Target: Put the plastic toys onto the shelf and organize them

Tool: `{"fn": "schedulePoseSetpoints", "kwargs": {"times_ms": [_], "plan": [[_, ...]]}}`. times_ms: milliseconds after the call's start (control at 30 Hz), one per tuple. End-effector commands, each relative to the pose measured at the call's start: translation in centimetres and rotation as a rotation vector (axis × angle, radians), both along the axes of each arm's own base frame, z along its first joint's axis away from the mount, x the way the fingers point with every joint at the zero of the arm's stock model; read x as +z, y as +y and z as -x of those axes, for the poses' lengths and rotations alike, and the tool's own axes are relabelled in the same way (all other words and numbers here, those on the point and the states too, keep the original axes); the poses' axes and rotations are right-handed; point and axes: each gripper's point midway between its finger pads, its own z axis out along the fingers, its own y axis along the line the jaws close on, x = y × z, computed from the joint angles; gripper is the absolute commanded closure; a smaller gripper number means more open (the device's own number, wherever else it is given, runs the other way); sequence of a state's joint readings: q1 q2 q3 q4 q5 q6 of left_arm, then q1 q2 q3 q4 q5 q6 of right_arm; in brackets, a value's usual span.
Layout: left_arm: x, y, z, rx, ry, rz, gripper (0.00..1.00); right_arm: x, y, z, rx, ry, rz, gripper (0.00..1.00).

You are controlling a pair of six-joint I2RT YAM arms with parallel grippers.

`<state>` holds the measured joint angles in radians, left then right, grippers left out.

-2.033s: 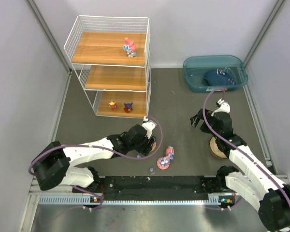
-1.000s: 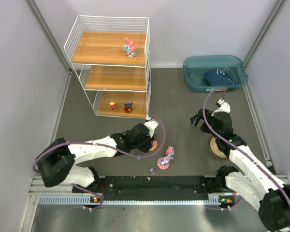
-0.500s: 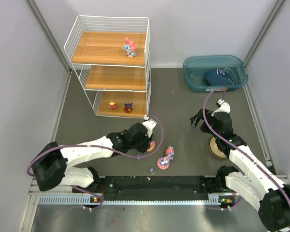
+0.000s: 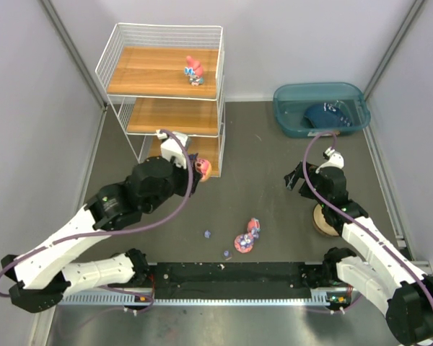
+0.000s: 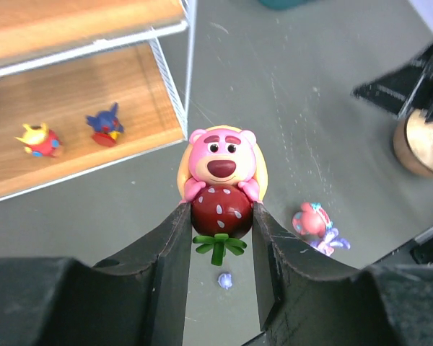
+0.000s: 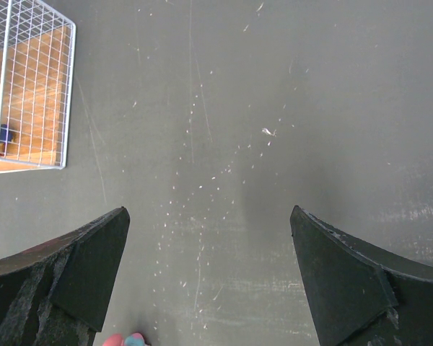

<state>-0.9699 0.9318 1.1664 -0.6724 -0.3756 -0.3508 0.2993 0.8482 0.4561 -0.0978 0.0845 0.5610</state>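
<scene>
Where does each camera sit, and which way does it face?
Top external: high behind the robot, looking down at the shelf; left arm and right arm show.
Left wrist: above the left gripper, which is shut on the pink bear toy, facing down.
Right wrist: above the open right gripper, facing down at the table.
Shared: top and left wrist both show that toy.
</scene>
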Motion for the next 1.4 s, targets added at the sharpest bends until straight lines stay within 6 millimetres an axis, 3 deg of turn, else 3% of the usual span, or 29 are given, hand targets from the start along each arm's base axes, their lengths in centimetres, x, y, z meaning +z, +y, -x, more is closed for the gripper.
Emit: {"fn": "schedulePoseSetpoints", "kwargs": {"times_ms": [0, 100, 300, 467, 1000, 1367], "plan": [[4.5, 3.2, -0.2, 0.107, -0.066, 0.000, 1.00, 1.1, 0.3, -0.4, 0.004, -0.037, -0.012, 0.05], [6.4, 4.6, -1.4, 0.174, -0.129, -0.029, 1.00, 1.1, 0.4, -0.3, 0.010, -0.038, -0.014, 0.05], [10.4, 5.2, -3.2, 0.191, -0.199, -0.006, 1.00, 1.3, 0.3, -0.3, 0.007, -0.044, -0.014, 0.05], [12.3, 5.7, -5.0, 0.197, -0.241, 0.019, 1.00, 1.5, 0.3, -0.3, 0.008, -0.049, -0.014, 0.05], [8.9, 3.5, -12.5, 0.216, -0.282, 0.019, 1.00, 1.2, 0.1, -0.4, -0.001, -0.040, -0.001, 0.05], [7.3, 2.1, -16.3, 0.241, -0.292, 0.036, 1.00, 0.8, 0.0, -0.5, -0.010, -0.031, 0.008, 0.04]]}}
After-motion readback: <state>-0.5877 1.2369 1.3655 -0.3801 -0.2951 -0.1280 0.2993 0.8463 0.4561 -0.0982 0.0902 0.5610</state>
